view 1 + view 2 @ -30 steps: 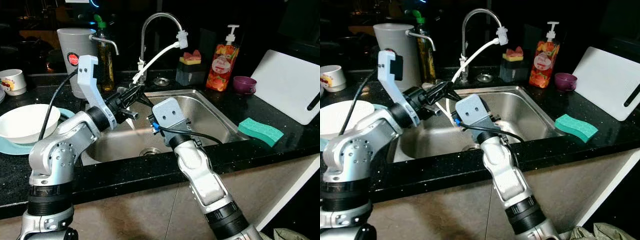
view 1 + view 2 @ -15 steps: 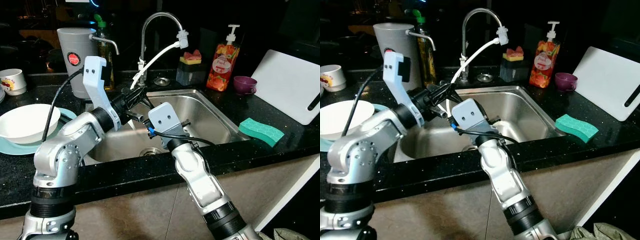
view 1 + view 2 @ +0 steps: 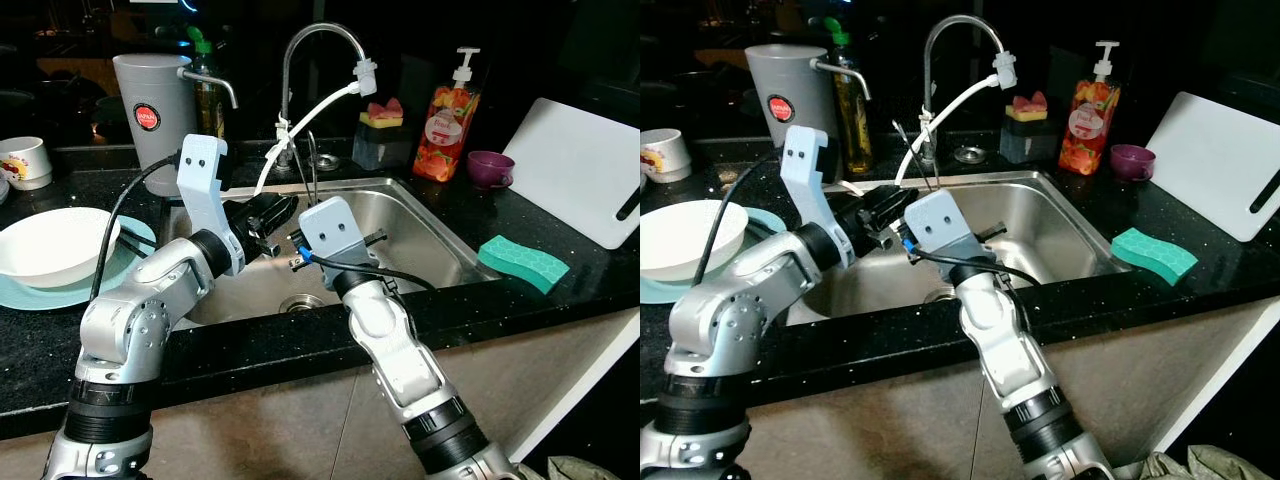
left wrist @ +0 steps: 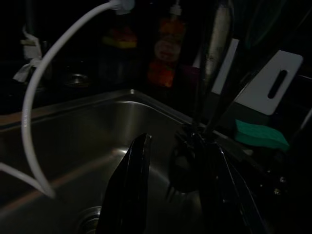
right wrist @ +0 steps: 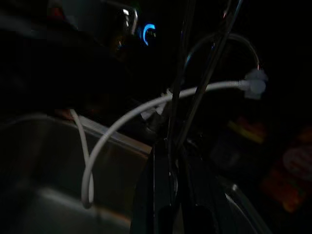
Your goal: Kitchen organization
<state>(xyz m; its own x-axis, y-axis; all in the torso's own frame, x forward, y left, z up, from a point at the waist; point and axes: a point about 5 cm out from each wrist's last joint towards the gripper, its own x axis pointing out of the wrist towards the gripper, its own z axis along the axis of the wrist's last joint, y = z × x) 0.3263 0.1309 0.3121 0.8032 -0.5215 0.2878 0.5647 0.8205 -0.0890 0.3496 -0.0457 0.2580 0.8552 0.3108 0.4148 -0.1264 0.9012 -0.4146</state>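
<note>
While both arms meet above the stainless steel sink [image 3: 420,235], the right gripper [image 5: 178,161] is clamped on a pair of thin metal rods [image 3: 312,160] (cutlery handles, probably) standing upright. The left gripper [image 4: 170,185] hovers just beside it, fingers [image 4: 129,185] parted and empty. The white bowl [image 3: 50,245] on its pale teal plate [image 3: 95,283] and the green sponge [image 3: 522,262] remain unsorted, so I judge much of the job remains.

sink [image 3: 420,225]: brushed steel | counter [image 3: 560,300]: glossy speckled black stone | sponge [image 3: 522,262]: matt green foam
</note>
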